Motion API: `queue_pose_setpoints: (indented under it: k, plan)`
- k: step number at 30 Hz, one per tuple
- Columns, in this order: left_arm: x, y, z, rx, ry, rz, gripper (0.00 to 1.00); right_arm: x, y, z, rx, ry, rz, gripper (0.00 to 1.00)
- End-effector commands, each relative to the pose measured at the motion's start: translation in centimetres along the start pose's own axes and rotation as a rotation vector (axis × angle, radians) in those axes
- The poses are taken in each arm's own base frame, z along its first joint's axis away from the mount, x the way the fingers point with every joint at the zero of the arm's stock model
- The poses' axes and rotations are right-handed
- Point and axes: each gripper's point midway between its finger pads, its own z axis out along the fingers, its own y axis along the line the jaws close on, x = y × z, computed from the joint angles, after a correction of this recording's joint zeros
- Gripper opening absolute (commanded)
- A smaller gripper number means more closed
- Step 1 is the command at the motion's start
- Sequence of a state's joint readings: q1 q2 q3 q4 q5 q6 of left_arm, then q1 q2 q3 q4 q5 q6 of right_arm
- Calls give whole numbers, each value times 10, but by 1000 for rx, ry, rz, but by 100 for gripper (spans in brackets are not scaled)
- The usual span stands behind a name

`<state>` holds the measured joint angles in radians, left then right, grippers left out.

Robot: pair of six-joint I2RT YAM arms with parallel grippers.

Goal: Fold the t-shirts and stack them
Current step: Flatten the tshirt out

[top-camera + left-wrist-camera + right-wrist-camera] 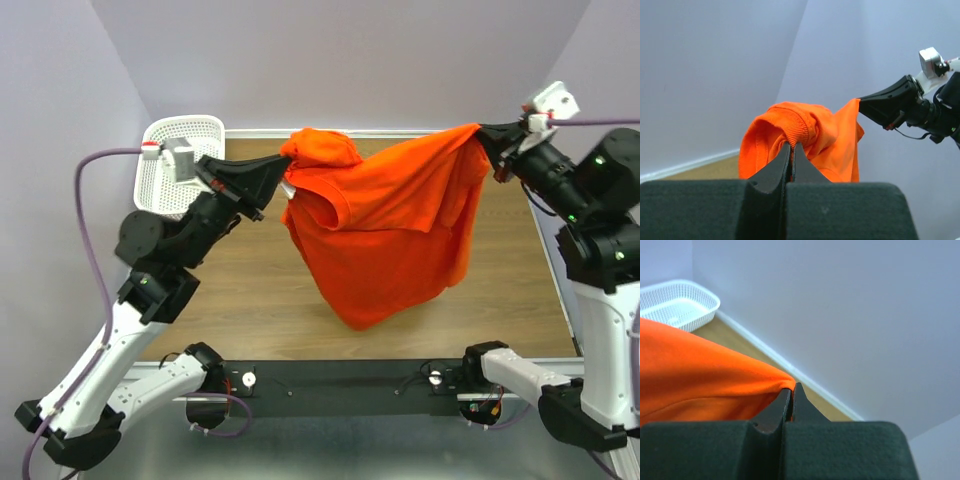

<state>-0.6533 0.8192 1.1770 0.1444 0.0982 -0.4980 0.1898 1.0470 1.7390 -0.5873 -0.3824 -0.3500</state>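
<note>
Shirt (385, 230) hung between our left tool (286, 189) and right tool (483, 130), both clamped on it; we needed even tension while lowering.

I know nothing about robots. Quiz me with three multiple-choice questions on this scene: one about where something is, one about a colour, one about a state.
1. Where is the basket?
A. At the far left corner of the table
B. At the far right corner
C. Between the arm bases

2. What colour is the t-shirt?
A. Blue
B. Orange-red
C. White

3. How is the t-shirt held?
A. Lying flat, untouched
B. Strung between the left end effector and right end effector, both shut on it
C. Draped over the basket

Answers:
1 A: the top view shows it at the far left corner.
2 B: the fabric is bright orange-red in every view.
3 B: each wrist view shows closed fingers pinching fabric.
</note>
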Motion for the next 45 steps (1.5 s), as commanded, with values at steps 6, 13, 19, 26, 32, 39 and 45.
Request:
queue_pose_setpoints:
  k: [6,13,19,26,32,39,45]
  plan:
    - [69,47,66,-69,114,-38,0,52,-27,28,125,159,44,1]
    - [46,35,148,31,92,-1,0,-12,-50,11,211,26,-3,0]
    - [16,32,145,28,38,60,0,-15,-25,-13,136,0,-13,1]
    - [147,133,58,-204,283,-88,0,112,99,-8,-409,217,196,1]
    - [259,235,-49,-546,544,-259,67,221,204,-28,-847,350,356,33]
    - [233,268,-91,-774,505,-106,91,259,193,-22,-717,475,252,95]
    - [246,250,-107,-743,529,-192,90,324,191,-2,-624,679,344,95]
